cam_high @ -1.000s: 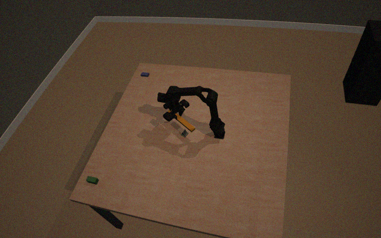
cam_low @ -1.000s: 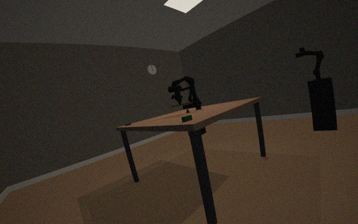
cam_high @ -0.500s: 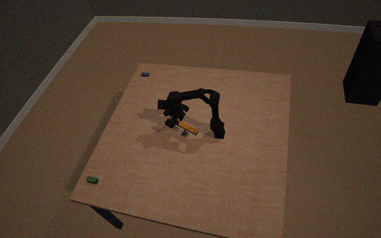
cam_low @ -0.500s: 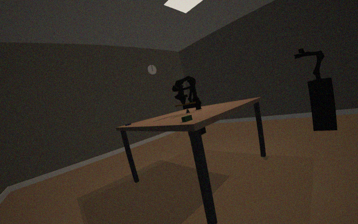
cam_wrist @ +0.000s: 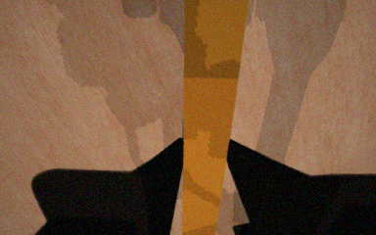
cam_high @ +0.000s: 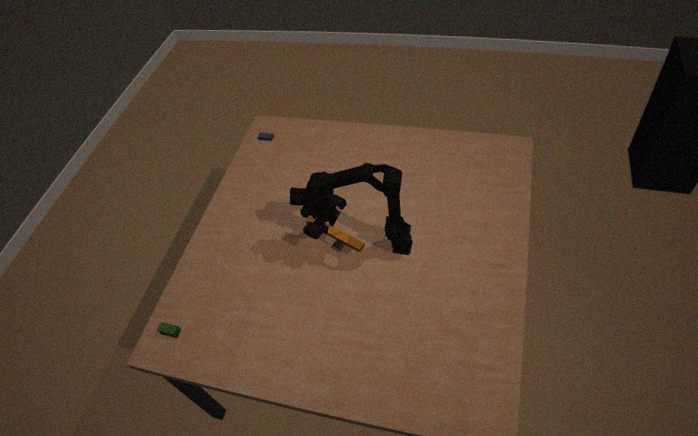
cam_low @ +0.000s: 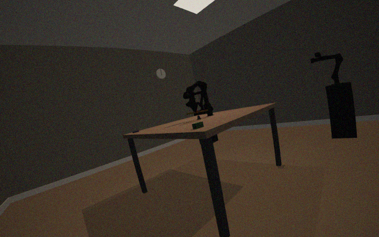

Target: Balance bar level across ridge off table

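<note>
My gripper (cam_high: 314,224) (cam_low: 193,108) (cam_wrist: 204,143) is shut on an orange bar (cam_high: 344,238) (cam_low: 197,112) (cam_wrist: 211,98), gripping it near one end. The bar runs from the fingers toward the arm's base and hangs low over the table (cam_high: 412,333) (cam_low: 237,114). A small dark ridge (cam_high: 336,246) (cam_low: 198,117) stands on the table under the far half of the bar. In the exterior view the bar looks about level, just over the ridge's top; I cannot tell whether they touch. In the wrist view the bar hides the ridge.
A blue block (cam_high: 265,136) lies at the table's far left corner. A green block (cam_high: 168,329) (cam_low: 197,125) lies near the front left corner. A black pedestal (cam_high: 663,128) (cam_low: 340,110) stands on the floor beyond the table.
</note>
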